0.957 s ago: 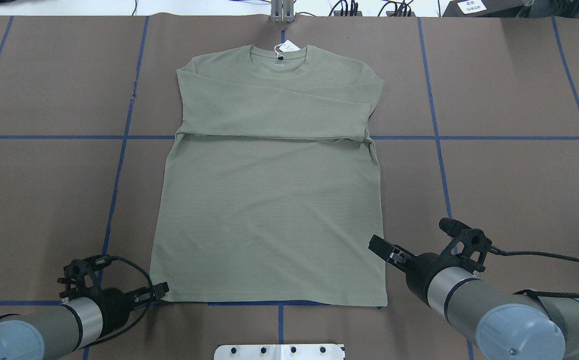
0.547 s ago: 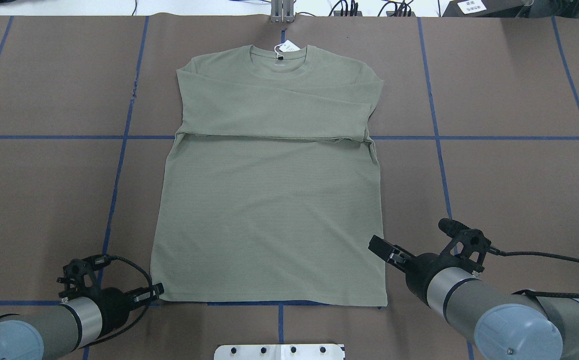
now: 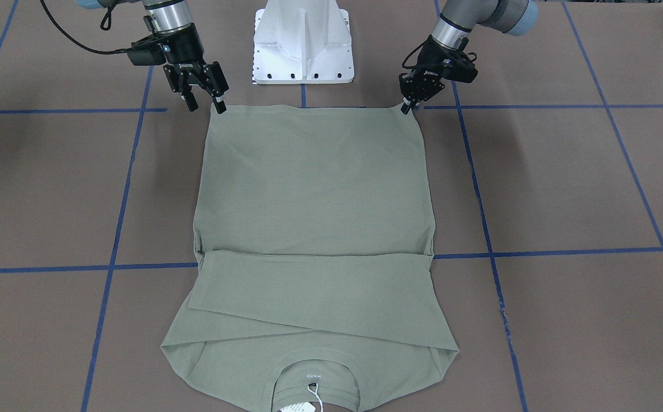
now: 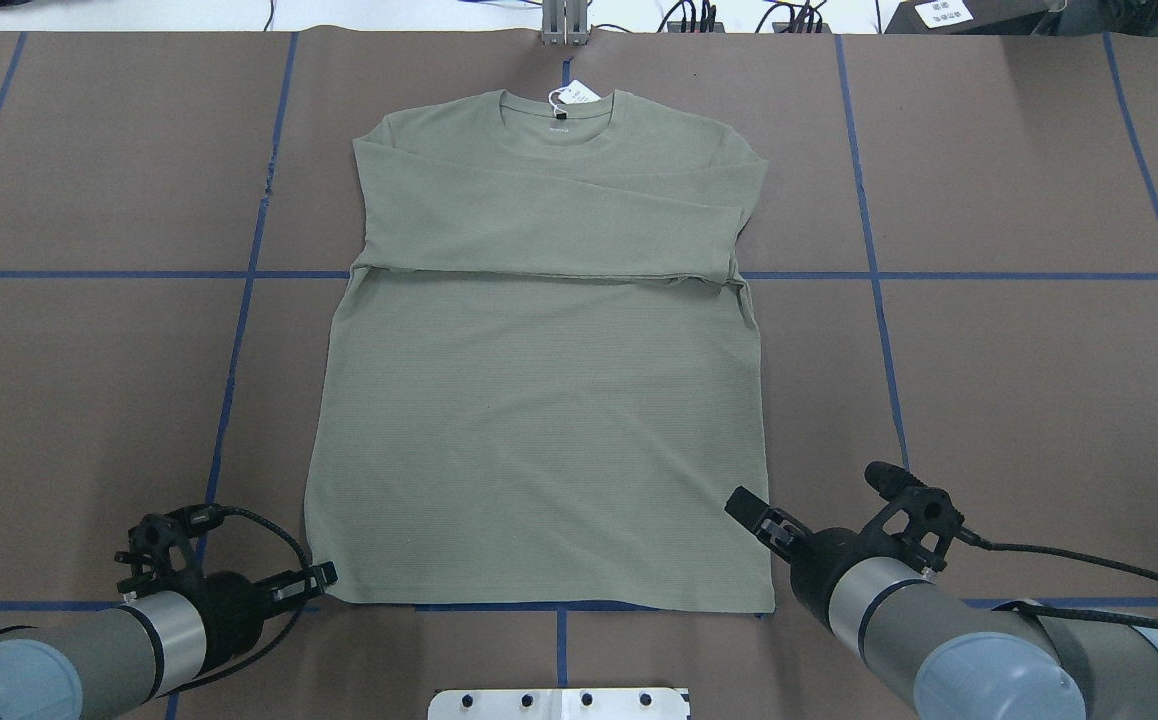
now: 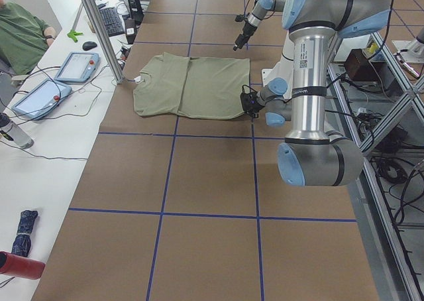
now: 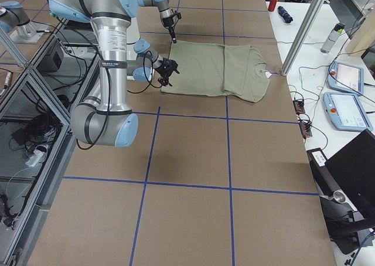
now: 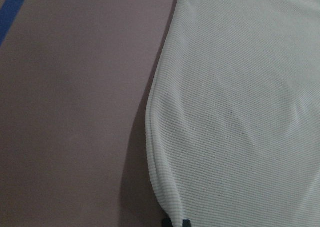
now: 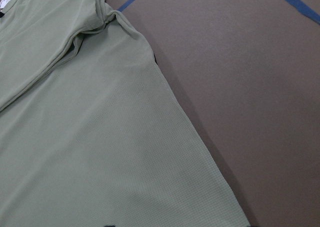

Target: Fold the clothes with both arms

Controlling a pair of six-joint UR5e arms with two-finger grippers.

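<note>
**Inspector:** Layout?

**Assistant:** The table [image 3: 566,189] carries the shirt [image 3: 314,189] flat, just in front of the base [image 3: 303,40]. The hem is nearest the base and the sleeves are folded across the chest.

**Inspector:** Grippers?

**Assistant:** One on either side of the base, at the hem corners. The right gripper [image 3: 205,106] has its fingers spread wide, holding nothing. The left gripper [image 3: 409,107] has its fingers nearly together; it has the hem corner pinched between them.

**Inspector:** Risk?

**Assistant:** Unequal grasps. If one corner slips or only one layer is caught, the fold would likely skew.
</note>
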